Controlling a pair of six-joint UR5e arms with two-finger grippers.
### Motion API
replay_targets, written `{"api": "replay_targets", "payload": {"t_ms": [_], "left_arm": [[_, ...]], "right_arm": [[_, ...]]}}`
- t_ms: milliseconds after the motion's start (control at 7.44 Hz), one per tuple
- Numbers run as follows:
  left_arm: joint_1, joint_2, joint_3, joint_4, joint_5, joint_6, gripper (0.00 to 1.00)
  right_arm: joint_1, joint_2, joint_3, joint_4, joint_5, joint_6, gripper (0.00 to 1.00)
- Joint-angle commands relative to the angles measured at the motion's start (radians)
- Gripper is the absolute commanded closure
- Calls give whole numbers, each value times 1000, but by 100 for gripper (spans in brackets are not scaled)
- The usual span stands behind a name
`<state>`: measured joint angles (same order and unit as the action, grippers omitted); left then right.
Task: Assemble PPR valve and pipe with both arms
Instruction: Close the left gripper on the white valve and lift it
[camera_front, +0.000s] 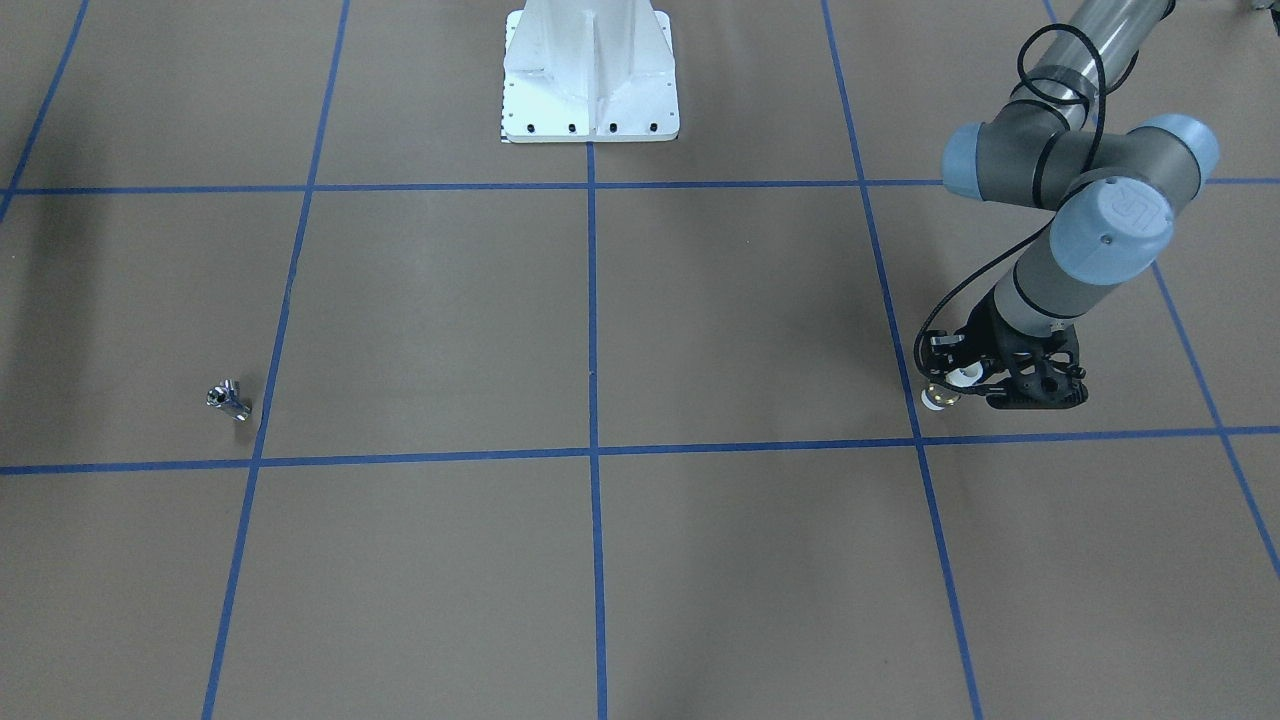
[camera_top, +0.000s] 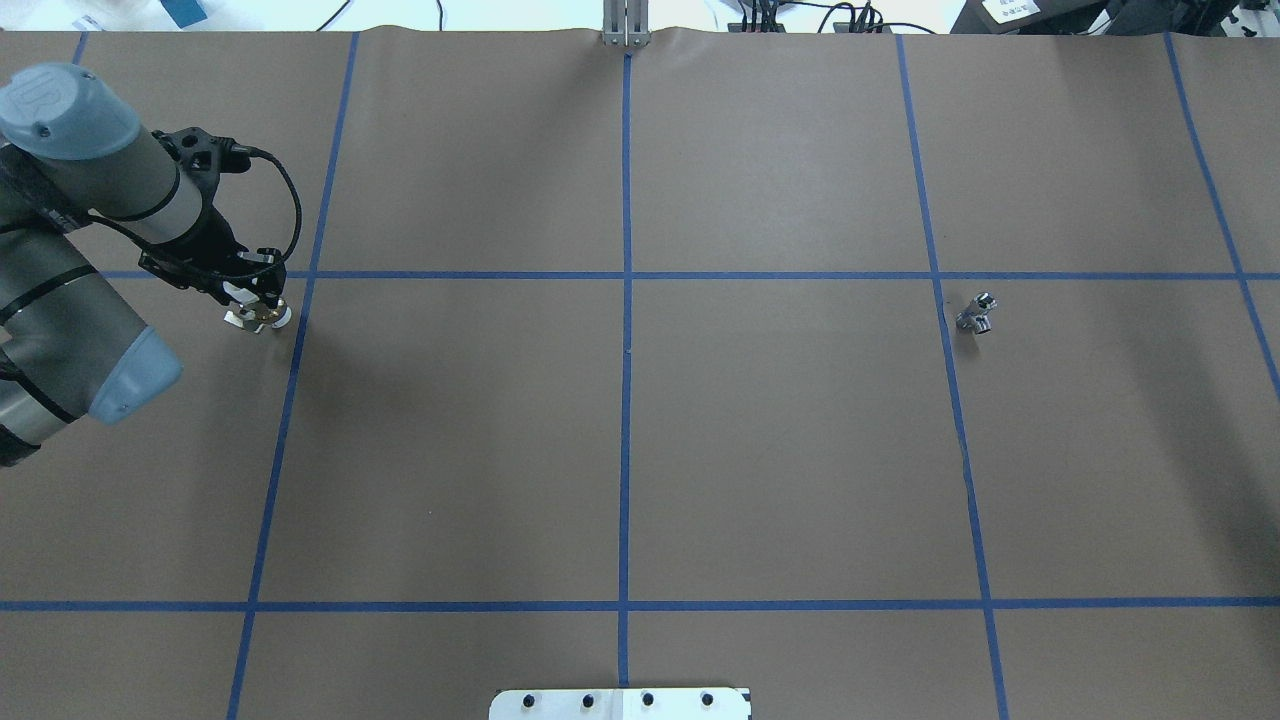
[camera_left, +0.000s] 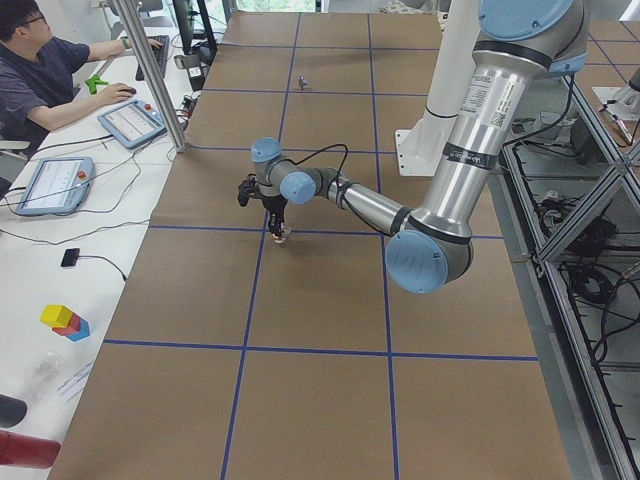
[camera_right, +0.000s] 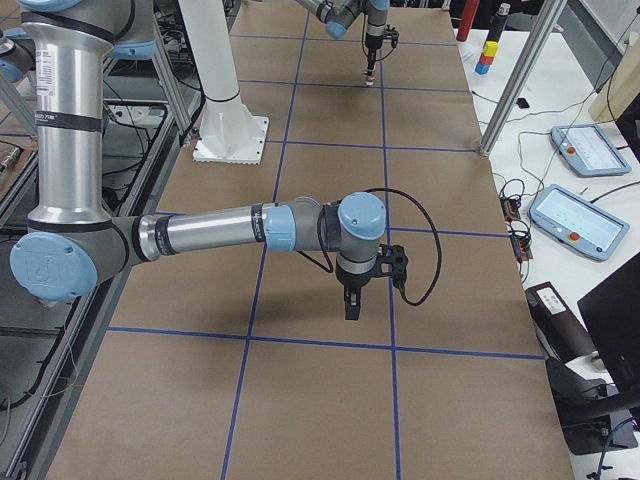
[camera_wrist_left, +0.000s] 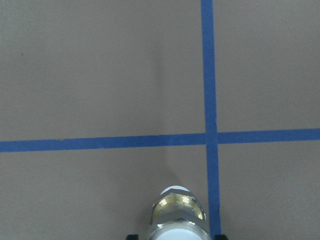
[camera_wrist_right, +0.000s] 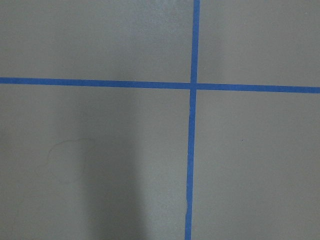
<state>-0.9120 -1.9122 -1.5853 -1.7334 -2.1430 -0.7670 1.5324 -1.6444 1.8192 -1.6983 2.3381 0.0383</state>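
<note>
The PPR valve (camera_front: 942, 398), white-ringed with a brass middle, sits between the fingers of my left gripper (camera_front: 962, 384), which points down just above the brown table and is closing on it. It shows in the overhead view (camera_top: 264, 318) under the left gripper (camera_top: 252, 303), and at the bottom of the left wrist view (camera_wrist_left: 177, 210). The pipe (camera_front: 228, 398), a small chrome fitting, lies alone on the far side of the table (camera_top: 977, 315). My right gripper (camera_right: 352, 300) shows only in the exterior right view, low over the table; I cannot tell whether it is open or shut.
The white bolted pedestal (camera_front: 590, 80) stands at the robot's side of the table. Blue tape lines (camera_top: 626, 350) divide the brown surface. An operator (camera_left: 40, 75) sits at a side desk with tablets (camera_left: 52, 183) beyond the table's edge.
</note>
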Motion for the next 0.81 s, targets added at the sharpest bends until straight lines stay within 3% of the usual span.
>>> {"api": "replay_targets", "payload": {"t_ms": [0, 134, 403, 672], "left_arm": [[-1, 1, 1, 0, 0, 0, 66], [-5, -1, -5, 0, 2, -12, 100], [-48, -43, -48, 85, -2, -15, 100], [-50, -216, -68, 321, 0, -20, 100]], "right_arm": [[0, 0, -1, 0, 1, 0, 0], [0, 0, -1, 0, 1, 0, 0], [0, 0, 5, 2, 16, 0, 0], [0, 0, 6, 5, 10, -3, 0]]}}
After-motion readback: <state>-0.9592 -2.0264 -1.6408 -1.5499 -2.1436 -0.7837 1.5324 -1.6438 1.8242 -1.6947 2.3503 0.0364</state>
